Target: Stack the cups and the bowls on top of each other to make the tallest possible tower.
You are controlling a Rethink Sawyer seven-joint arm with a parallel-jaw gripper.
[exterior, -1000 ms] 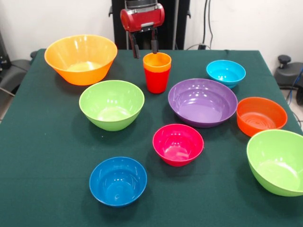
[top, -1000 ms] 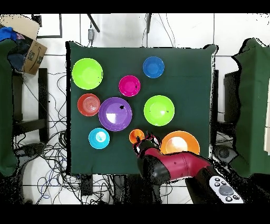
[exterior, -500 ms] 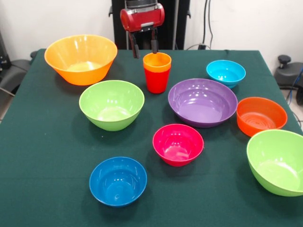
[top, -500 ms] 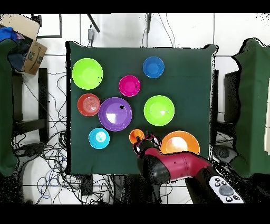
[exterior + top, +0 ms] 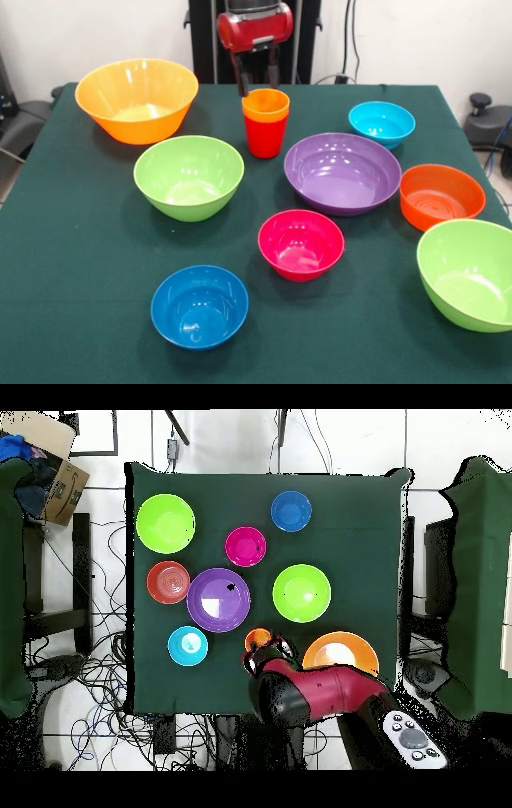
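1. The counter (image 5: 80,240) is covered in dark green cloth, with eight bowls spread over it and one short stack of cups.
2. The tower (image 5: 265,122) is so far just an orange cup (image 5: 266,105) nested inside a red cup (image 5: 264,138), standing upright near the counter's far edge in the front view, between the large yellow-orange bowl (image 5: 137,98) and the light blue bowl (image 5: 382,122).
3. The gripper (image 5: 257,82) hangs just behind and above the orange cup's rim; its two dark fingers (image 5: 241,82) stand apart, so the jaws are open and hold nothing.
4. In the overhead view the arm's red body (image 5: 310,694) covers part of the stack, and much of the orange cup (image 5: 257,638) shows beside it.
5. In the front view, a lime green bowl (image 5: 189,175) sits to the left of the stack, and the wide purple bowl (image 5: 342,172) to the right of it.
6. The orange bowl (image 5: 442,195) lies just beside the purple one, with the second lime green bowl (image 5: 470,273) below it at the frame's right edge.
7. The small pink bowl (image 5: 301,243) and the dark blue bowl (image 5: 199,306) sit towards the camera, apart from each other.
8. All bowls stand open side up, none stacked.
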